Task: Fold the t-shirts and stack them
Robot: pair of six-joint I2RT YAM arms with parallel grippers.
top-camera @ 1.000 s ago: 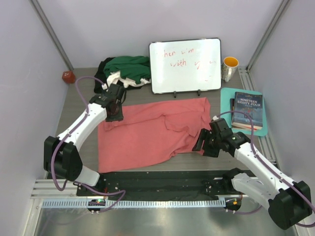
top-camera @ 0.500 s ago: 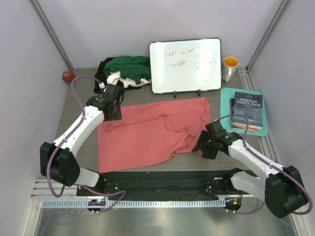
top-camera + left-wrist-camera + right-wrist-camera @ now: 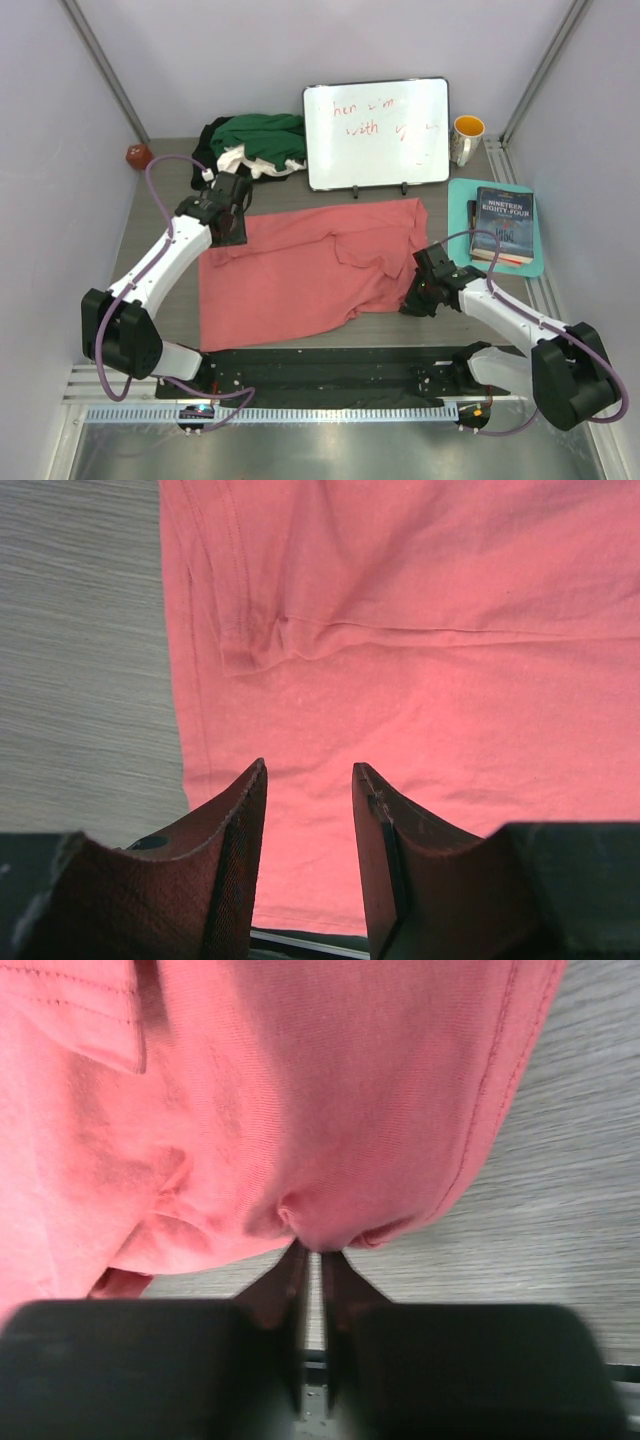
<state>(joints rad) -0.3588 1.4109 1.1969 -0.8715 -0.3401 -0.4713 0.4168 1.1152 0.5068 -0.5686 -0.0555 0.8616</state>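
On the bench (image 3: 380,328) the salmon-pink t-shirt (image 3: 300,270) lies spread out mid-bench, with its right part rumpled. At its near right hem the right hand (image 3: 312,1252) is pressed almost together, pinching the cloth, which bunches at the tips. Over the shirt's far left corner the left hand (image 3: 308,770) is spread, fingers apart. The dark green, white and black t-shirts (image 3: 255,140) sit heaped far left, beside the white board (image 3: 377,133). A mug (image 3: 467,138) and book (image 3: 503,225) are at the far right.
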